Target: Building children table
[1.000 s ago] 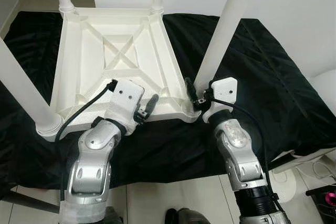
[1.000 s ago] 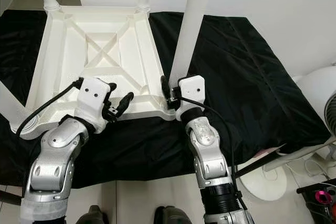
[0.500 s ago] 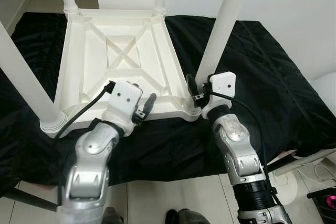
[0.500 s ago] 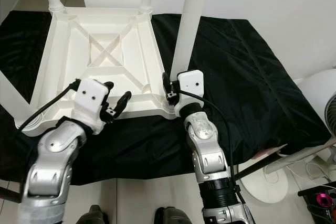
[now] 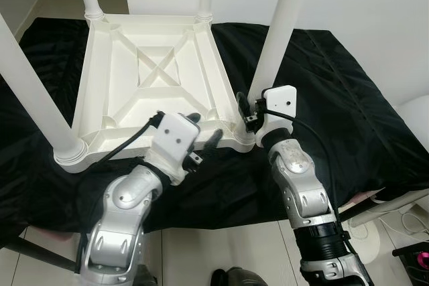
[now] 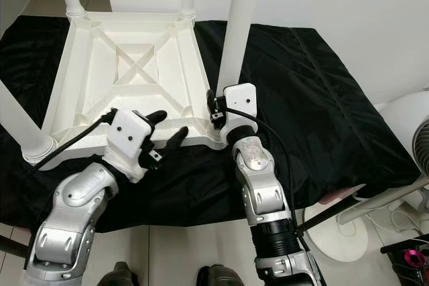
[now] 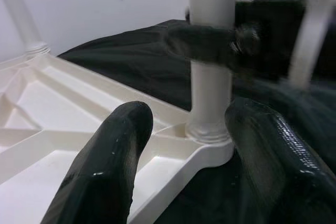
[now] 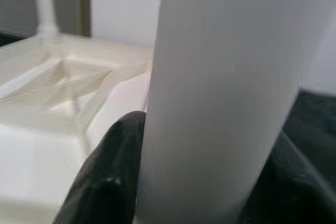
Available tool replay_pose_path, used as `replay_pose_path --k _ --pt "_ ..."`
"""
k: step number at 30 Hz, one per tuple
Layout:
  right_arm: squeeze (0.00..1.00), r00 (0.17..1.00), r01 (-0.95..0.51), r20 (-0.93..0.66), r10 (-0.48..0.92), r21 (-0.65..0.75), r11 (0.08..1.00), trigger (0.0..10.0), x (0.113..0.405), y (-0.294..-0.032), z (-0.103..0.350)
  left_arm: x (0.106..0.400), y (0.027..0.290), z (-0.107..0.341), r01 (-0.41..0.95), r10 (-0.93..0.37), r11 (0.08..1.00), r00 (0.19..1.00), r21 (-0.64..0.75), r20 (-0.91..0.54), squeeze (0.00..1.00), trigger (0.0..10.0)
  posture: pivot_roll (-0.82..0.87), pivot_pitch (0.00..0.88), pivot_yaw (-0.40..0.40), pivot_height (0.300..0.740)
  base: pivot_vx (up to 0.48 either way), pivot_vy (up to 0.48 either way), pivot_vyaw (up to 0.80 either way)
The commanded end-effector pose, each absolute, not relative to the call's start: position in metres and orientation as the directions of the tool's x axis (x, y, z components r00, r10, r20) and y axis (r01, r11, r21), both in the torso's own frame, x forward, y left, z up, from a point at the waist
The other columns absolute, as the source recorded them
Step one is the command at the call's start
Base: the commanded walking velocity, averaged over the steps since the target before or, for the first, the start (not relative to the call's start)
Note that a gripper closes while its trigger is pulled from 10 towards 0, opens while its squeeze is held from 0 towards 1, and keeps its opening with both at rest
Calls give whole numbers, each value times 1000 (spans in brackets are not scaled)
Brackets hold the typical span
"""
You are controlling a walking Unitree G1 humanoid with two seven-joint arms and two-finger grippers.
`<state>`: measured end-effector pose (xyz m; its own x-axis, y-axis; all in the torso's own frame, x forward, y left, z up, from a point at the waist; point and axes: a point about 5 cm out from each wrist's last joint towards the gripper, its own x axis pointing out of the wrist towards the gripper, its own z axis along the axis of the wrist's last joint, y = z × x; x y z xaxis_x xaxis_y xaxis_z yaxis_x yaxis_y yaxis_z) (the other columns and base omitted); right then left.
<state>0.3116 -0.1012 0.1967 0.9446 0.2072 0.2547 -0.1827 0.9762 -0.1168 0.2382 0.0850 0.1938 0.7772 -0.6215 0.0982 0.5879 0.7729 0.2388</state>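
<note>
White table [image 5: 154, 78]: upside down on black cloth [image 5: 335, 98].
Right gripper [image 5: 249, 110]: jaws clamped on near-right leg [image 5: 275, 38].
Left gripper [image 5: 203, 132]: jaws apart, over table's near edge.

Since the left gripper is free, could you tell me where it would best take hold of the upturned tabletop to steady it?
Probably the near edge rail of the white tabletop, coming from the robot's side. The top lies flat, underside up, on the black cloth, so that rim is a thin wall the open left gripper could straddle, clear of the right gripper, which clamps the near right leg.
</note>
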Motion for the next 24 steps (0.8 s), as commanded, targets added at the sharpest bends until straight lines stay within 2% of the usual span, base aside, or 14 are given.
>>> replay_pose_path --k 1,2,21,22,24 --pt "824 937 -140 304 170 -118 983 10000 311 -105 207 236 81 192 659 -690 712 720 242 74 0 10000 30 2 -93 740 0 0 0" --pt "0 938 -139 304 167 -112 984 10000 311 -104 206 237 82 193 658 -690 712 719 245 77 0 10000 28 5 -84 740 0 0 0" --pt "0 951 -125 271 148 -100 987 10000 322 -104 207 240 77 200 683 -721 683 688 260 85 0 10000 18 5 -54 740 0 0 0" --pt "267 953 -130 264 151 -96 987 10000 323 -104 206 240 77 200 683 -722 681 687 264 85 0 10000 19 7 -54 740 0 0 0" --pt "231 955 -131 256 151 -92 987 10000 325 -104 206 241 77 200 685 -724 679 685 265 84 0 10000 21 6 -54 740 0 0 0"
